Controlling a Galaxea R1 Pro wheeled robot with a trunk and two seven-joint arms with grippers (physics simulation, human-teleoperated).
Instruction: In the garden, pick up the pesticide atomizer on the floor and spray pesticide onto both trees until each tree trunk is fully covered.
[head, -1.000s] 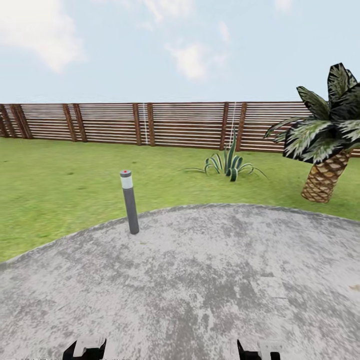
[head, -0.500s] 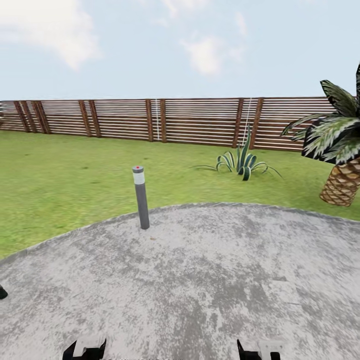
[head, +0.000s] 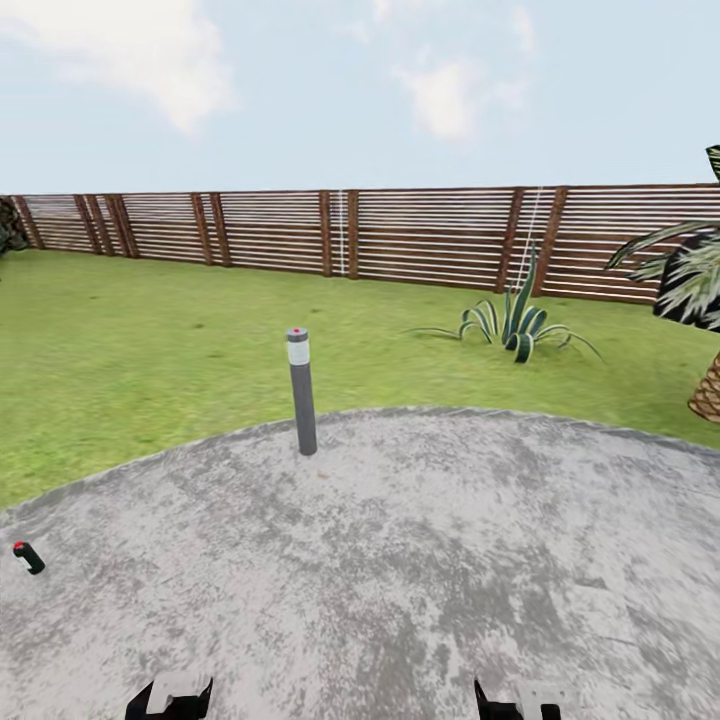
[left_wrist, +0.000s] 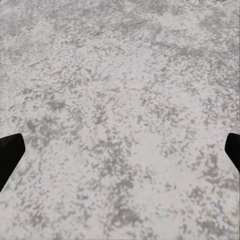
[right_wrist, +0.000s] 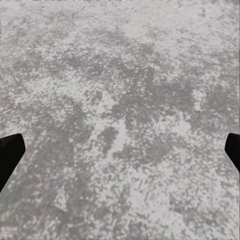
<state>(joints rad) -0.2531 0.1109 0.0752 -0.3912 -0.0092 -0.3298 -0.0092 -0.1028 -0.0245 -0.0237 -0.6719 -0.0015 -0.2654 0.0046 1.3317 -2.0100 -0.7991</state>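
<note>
- Step in hand, as I judge it: locating the sprayer. A small dark object with a red tip (head: 28, 557) lies on the grey paving (head: 400, 560) to my left, likely the atomizer; too small to confirm.
- I should turn left, centre it, then approach slowly.
- My left hand (left_wrist: 120, 150) and right hand (right_wrist: 120, 150) hang low over paving, fingers spread wide, grasping nothing.

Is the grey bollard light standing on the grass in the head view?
No, the bollard light stands upright on the grey paving, just inside its curved edge, with the lawn beginning behind it.
</note>
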